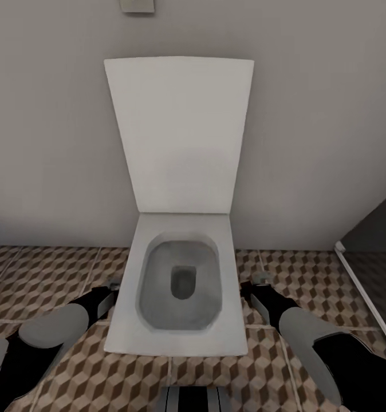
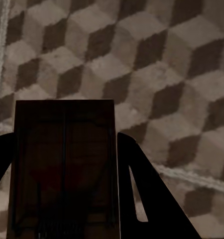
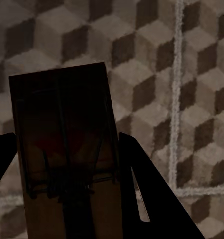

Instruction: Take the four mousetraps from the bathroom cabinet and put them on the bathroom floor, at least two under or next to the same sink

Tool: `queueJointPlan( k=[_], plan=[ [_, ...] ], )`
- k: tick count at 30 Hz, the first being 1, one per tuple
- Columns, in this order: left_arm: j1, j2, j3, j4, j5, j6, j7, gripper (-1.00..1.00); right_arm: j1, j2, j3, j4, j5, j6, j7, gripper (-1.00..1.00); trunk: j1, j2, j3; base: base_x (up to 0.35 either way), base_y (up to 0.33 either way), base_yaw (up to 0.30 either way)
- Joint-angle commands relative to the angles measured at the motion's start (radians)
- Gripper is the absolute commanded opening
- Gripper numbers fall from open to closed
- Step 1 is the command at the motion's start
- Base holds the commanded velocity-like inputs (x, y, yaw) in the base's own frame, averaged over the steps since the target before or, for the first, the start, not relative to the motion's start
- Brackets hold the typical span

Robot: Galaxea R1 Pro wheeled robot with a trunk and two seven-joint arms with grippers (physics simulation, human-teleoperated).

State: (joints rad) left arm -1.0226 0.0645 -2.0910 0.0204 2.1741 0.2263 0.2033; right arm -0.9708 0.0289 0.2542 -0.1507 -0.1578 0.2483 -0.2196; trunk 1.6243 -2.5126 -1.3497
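Note:
Each wrist view shows a dark brown mousetrap held over the cube-patterned bathroom floor point(image 1: 44, 274). My left gripper point(image 1: 114, 284) is shut on one mousetrap point(image 2: 64, 164), its dark fingers point(image 2: 142, 189) flanking the flat board. My right gripper point(image 1: 262, 280) is shut on another mousetrap point(image 3: 67, 149), whose wire spring is visible, with a finger point(image 3: 142, 189) beside it. In the head view both grippers hang low, one on each side of the toilet bowl. The cabinet and the bathroom sink are out of view.
A square white toilet point(image 1: 181, 337) with its lid raised stands straight ahead against the grey wall, between my arms. A glass partition edge point(image 1: 365, 286) runs along the floor at the right. Patterned tiles lie open to the left and right of the toilet.

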Motion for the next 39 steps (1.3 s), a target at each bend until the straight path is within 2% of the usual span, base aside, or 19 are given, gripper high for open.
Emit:
queueJointPlan(
  k=[1,6,7,10,14,25,39],
  plan=[
    [-0.001,0.001,-0.009,0.000,0.005,0.003,0.003,-1.00,0.000,0.000,0.008,-0.002,-0.014,0.005,-0.006,-1.00,0.000,0.000,-0.001,0.334,0.000,0.000],
    [-0.001,0.010,-0.009,0.000,0.006,-0.002,0.004,-1.00,0.001,0.000,0.008,0.000,-0.015,0.005,-0.006,-1.00,0.000,0.000,-0.001,0.216,0.000,0.000],
    [-0.001,0.014,-0.010,0.000,0.005,-0.026,0.005,-1.00,0.001,-0.001,0.008,0.000,-0.015,0.005,-0.006,-1.00,0.000,0.000,-0.001,0.036,0.000,0.000],
    [-0.001,0.040,-0.009,0.002,0.006,-0.059,0.009,-1.00,0.001,-0.002,0.008,0.010,-0.016,0.005,-0.006,-1.00,0.000,0.000,-0.001,0.013,0.000,0.000],
    [-0.001,0.063,-0.008,0.002,0.006,-0.068,0.010,-1.00,0.002,0.000,0.008,0.023,-0.016,0.005,-0.006,-1.00,0.000,0.000,-0.001,0.003,0.000,0.000],
    [-0.001,0.067,-0.010,0.000,0.006,-0.067,0.004,-1.00,0.003,-0.004,0.009,0.087,-0.017,0.005,-0.006,-1.00,0.000,0.000,-0.001,0.000,0.000,0.000],
    [-0.001,0.067,-0.011,0.000,0.006,-0.070,0.002,-1.00,0.003,-0.007,0.006,0.094,-0.023,0.006,-0.016,-1.00,0.000,0.000,-0.001,0.000,0.000,0.000]
  ],
)
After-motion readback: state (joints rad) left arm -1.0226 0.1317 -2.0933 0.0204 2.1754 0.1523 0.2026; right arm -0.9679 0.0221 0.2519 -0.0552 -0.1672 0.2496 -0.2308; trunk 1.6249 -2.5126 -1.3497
